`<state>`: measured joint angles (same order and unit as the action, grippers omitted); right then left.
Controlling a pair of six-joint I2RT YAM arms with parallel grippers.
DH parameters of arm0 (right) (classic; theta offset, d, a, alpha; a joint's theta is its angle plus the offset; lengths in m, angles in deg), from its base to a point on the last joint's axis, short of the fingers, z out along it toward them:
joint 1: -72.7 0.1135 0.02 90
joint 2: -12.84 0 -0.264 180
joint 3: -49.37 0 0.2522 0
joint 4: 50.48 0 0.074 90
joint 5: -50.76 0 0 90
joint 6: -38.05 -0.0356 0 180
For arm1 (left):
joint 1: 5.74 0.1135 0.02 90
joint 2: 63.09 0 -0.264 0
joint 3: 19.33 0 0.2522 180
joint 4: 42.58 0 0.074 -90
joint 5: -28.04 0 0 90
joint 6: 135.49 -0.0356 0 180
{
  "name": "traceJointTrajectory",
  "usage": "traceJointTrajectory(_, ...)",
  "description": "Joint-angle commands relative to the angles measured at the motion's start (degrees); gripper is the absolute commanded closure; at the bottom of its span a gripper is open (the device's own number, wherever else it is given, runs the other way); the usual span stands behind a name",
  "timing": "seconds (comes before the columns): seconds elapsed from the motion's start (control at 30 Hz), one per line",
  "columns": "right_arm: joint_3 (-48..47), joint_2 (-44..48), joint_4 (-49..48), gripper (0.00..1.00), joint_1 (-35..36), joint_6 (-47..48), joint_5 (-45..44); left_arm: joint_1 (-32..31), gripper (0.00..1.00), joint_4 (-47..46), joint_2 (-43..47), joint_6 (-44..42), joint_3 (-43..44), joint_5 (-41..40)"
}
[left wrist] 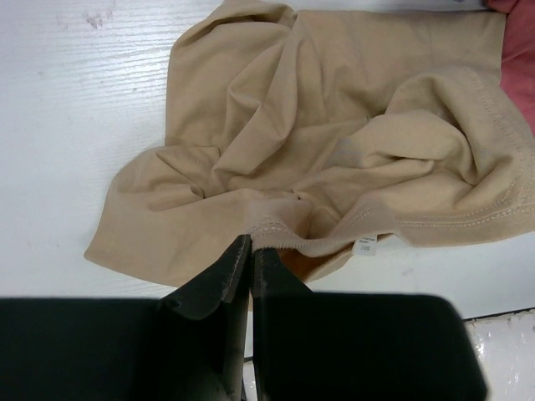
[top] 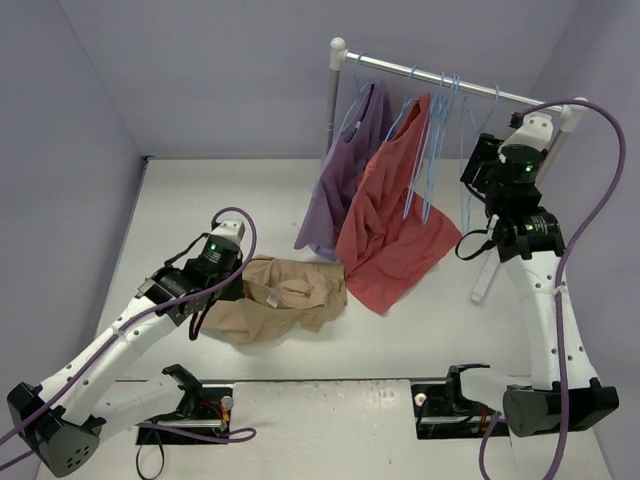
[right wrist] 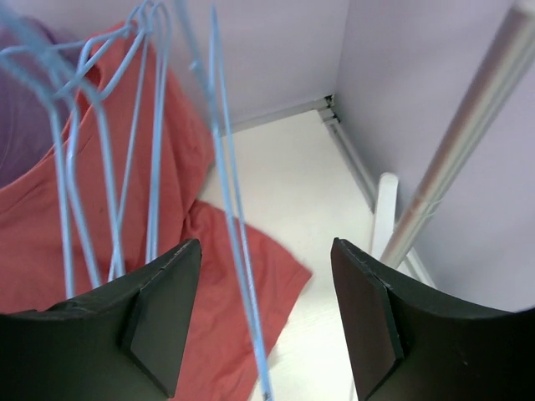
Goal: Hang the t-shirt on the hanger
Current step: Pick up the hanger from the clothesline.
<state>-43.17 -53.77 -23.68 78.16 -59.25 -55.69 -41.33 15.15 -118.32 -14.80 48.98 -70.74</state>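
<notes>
Left wrist view: left pincer (left wrist: 251,253) pinches the t-shirt (left wrist: 334,125) by a stitched edge; right wrist view: right pincer (right wrist: 267,309) gapes wide, hanger (right wrist: 227,200) wire between its fingers.

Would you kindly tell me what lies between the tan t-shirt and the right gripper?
In the top view, the hanging red shirt and blue hangers lie between the t-shirt and the right gripper.

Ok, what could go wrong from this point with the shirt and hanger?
1. The left gripper pinches only a thin stitched edge of the t-shirt; it could slip out on lifting.
2. The right gripper is open around the wire of one hanger, with other hangers close by; closing might snag those.
3. The red shirt lies against the t-shirt and may get dragged.
</notes>
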Motion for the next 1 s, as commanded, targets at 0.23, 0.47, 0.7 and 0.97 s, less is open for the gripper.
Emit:
traceJointTrajectory(0.23, -2.26, -7.09, -2.58, 0.37, -4.76, 1.52, 11.77, 0.35, 1.00, -0.73, -0.42, -1.96, 3.38, 0.90)
traceJointTrajectory(0.47, -1.67, -8.18, -2.75, 0.43, -4.76, 2.26, 9.86, 0.36, 1.00, -0.73, -0.74, -2.31, 4.16, 1.92)
traceJointTrajectory(0.7, 0.31, -7.39, -2.93, 0.64, -4.76, 3.09, 10.92, 0.35, 1.00, -0.82, -0.75, -2.13, 3.90, 2.36)
traceJointTrajectory(0.97, 2.25, -6.10, -3.39, 0.83, -4.76, 3.48, 11.80, 0.44, 1.00, -0.64, -0.39, -2.23, 4.25, 2.90)
